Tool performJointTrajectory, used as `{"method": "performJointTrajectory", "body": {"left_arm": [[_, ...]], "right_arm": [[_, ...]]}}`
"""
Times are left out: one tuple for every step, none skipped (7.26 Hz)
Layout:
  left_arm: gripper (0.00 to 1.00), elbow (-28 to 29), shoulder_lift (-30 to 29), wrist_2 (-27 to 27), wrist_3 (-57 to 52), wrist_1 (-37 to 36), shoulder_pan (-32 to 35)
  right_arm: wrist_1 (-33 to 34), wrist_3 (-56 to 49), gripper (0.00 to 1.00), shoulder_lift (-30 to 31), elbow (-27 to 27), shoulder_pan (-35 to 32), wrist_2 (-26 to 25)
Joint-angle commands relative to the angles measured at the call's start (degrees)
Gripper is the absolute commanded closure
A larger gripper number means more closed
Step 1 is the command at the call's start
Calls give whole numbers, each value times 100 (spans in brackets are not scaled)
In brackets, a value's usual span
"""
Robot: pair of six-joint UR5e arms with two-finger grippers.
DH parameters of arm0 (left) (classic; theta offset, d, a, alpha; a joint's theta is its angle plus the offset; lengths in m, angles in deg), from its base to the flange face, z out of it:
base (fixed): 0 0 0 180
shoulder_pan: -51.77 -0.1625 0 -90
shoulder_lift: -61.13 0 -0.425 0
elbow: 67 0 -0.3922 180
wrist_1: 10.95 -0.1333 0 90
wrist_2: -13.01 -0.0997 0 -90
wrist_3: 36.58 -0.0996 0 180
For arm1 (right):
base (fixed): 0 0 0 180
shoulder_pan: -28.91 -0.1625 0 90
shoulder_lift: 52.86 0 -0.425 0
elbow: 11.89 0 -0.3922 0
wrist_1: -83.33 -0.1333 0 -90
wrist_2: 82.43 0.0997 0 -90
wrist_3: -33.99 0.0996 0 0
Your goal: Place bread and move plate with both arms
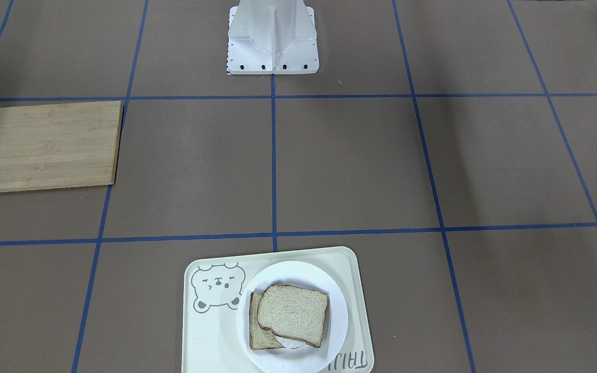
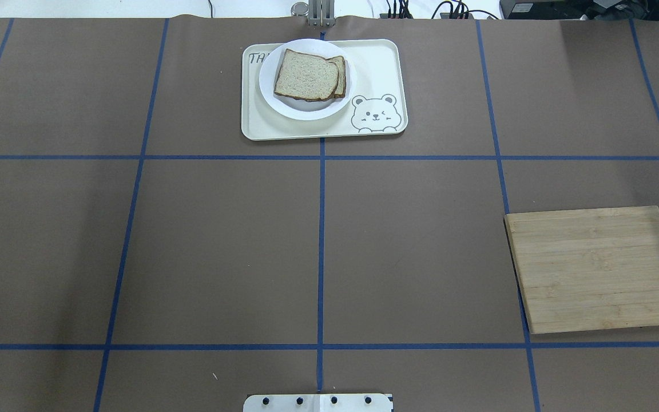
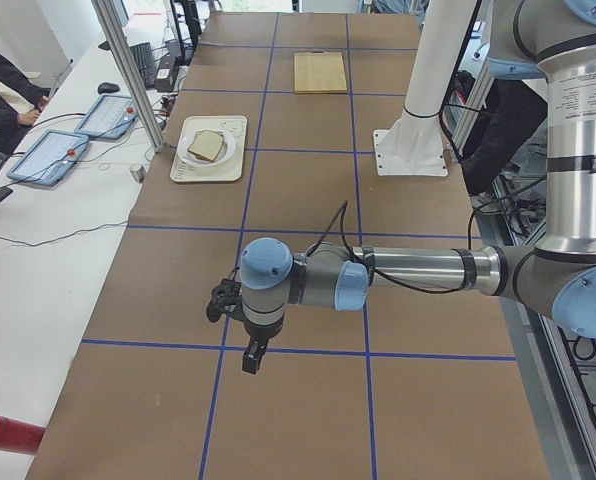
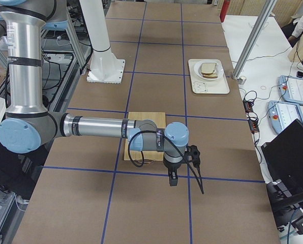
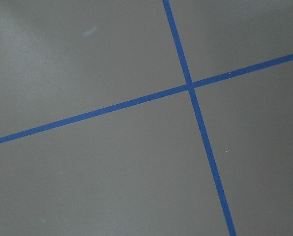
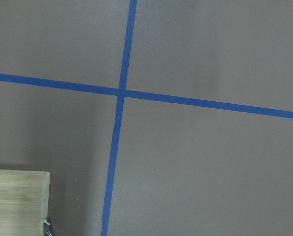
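Note:
The white plate sits on the cream bear tray at the table's far side from the robot. Two bread slices lie on it, the top slice overlapping the lower one. The overhead view shows the same plate, bread and tray. My left gripper hangs over bare table far from the tray, seen only in the exterior left view. My right gripper hangs beside the cutting board, seen only in the exterior right view. I cannot tell whether either is open or shut. Both wrist views show table and blue tape, the right one also a corner of the cutting board.
A bamboo cutting board lies on the robot's right side; it also shows in the front view and the right wrist view. The white fixed base stands at the robot's edge. A metal post stands near the tray.

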Motion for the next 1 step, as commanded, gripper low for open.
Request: {"method": "performJointTrajectory", "body": {"left_arm": [[2, -127, 176, 3, 7, 0, 15]], "right_arm": [[-17, 0, 0, 41, -20, 0, 9]]}}
